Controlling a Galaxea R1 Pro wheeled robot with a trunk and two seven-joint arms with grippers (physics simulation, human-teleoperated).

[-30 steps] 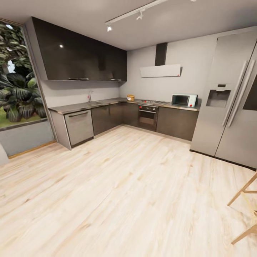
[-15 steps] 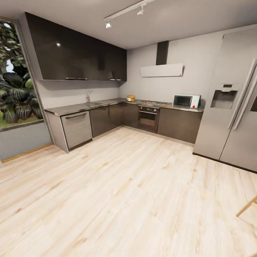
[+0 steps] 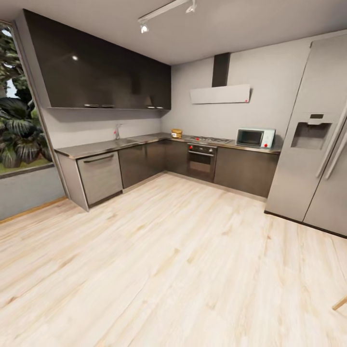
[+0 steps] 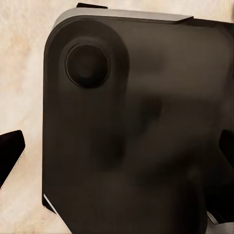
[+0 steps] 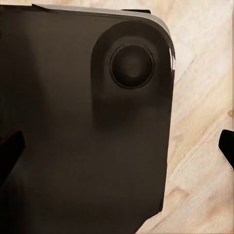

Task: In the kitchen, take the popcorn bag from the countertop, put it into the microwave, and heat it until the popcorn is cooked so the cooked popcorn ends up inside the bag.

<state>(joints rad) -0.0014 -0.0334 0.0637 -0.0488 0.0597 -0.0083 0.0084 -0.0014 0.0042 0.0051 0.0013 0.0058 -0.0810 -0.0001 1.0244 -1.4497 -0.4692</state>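
From across the room in the head view, the popcorn bag (image 3: pixel 177 132) is a small tan sack standing on the grey countertop (image 3: pixel 101 146) near the corner, left of the gas hob (image 3: pixel 208 140). The pale mint microwave (image 3: pixel 255 138) stands with its door closed at the countertop's right end, beside the fridge. No popcorn shows. Neither arm appears in the head view. In each wrist view, the left gripper (image 4: pixel 117 151) and right gripper (image 5: pixel 117 148) hang open and empty over a dark rounded part of the robot and the wooden floor.
A tall steel fridge (image 3: pixel 313 144) stands at the right. The built-in oven (image 3: pixel 201 161) sits under the hob, below a white hood (image 3: pixel 220 94). The cabinet run with a steel-fronted unit (image 3: pixel 100 176) juts out at the left. A wooden stool leg (image 3: pixel 340 303) shows at the right edge.
The whole head view has shifted: the camera has come closer to the kitchen, and the stool at the right has nearly slid out of view. Nothing in the kitchen moved.
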